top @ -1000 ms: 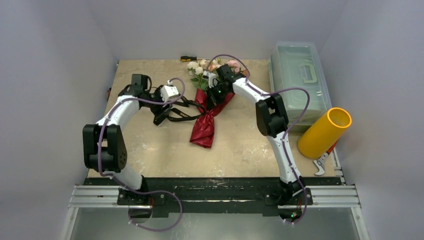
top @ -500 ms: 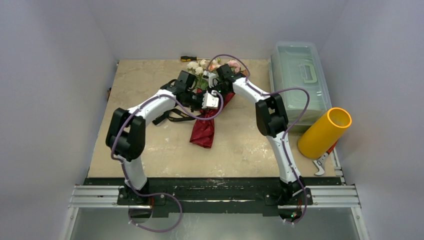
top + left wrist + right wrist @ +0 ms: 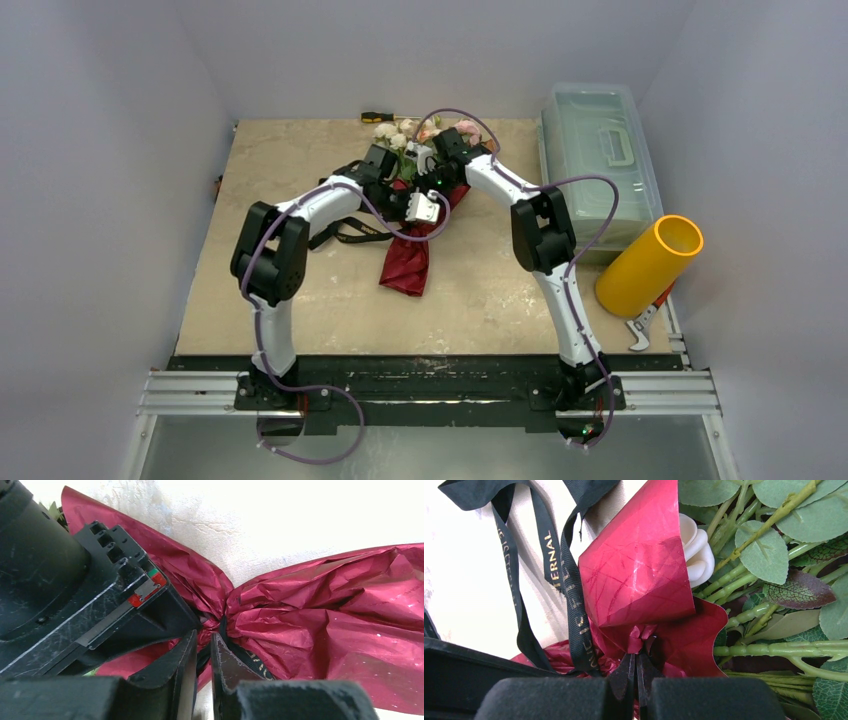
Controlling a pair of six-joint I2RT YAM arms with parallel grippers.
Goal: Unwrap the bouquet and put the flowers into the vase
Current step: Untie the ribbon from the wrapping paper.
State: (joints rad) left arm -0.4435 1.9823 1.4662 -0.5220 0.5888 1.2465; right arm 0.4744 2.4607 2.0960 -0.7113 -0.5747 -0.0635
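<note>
Left gripper: your left gripper (image 3: 204, 642) sits at the pinched waist of the bouquet (image 3: 405, 262), its jaws drawn almost together with nothing caught between them.
Right gripper: your right gripper (image 3: 635, 662) is pinched tight on a fold of the maroon paper (image 3: 636, 580), just beside the green stems (image 3: 769, 650).
Ribbon: it is tied round the waist of the paper. Loose tails with gold lettering trail over the table (image 3: 300, 160) to the left of the bouquet.
Paper: it is crinkled, gathered at the waist and flares out on both sides of it.
Flowers: the flowers (image 3: 392, 135) are cream, white and pink heads at the far end of the bouquet, near the back edge of the table, just beyond both wrists.
Bouquet: it lies on the far half of the table, heads toward the back wall and the paper tail toward you.
Vase: the yellow vase (image 3: 645, 265) is at the right edge, well apart from the bouquet. It is tilted with its mouth up and to the right, and you cannot tell whether it leans or lies.
Box: a clear box (image 3: 595, 150) with a handle stands just behind the vase.
Screwdriver: a screwdriver (image 3: 375, 117) lies at the back edge, near the flower heads.
</note>
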